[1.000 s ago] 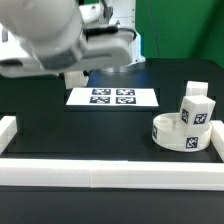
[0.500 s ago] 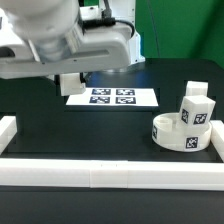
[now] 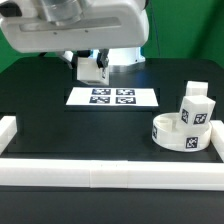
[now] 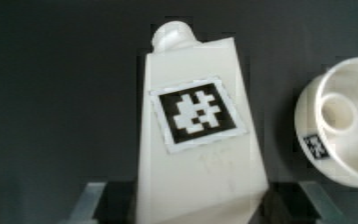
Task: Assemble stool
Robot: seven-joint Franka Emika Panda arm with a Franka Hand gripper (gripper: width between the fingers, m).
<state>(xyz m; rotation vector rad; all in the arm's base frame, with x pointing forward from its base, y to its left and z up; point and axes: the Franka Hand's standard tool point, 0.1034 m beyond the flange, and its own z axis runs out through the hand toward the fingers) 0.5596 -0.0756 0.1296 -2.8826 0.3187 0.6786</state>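
Observation:
A white blocky stool leg (image 4: 197, 120) with a square tag fills the wrist view, and my gripper (image 4: 208, 205) is shut on its lower end, one dark finger on each side. In the exterior view the gripper (image 3: 91, 68) hangs high above the table in front of the marker board, with the white leg (image 3: 87, 67) between its fingers. The round ring-like seat (image 3: 180, 133) lies at the exterior view's right, and another tagged leg (image 3: 196, 108) stands upright at its far side. The seat's rim (image 4: 345, 115) also shows in the wrist view beside the held leg.
The marker board (image 3: 113, 97) lies flat on the black table beyond the gripper. A long white rail (image 3: 110, 175) runs along the front edge. A short rail end (image 3: 8, 131) stands at the exterior view's left, another (image 3: 218, 140) at its right.
The arm has swung toward the exterior view's right and risen, carrying the leg. The gripper now hangs in front of the marker board. The seat and the standing leg have not moved.

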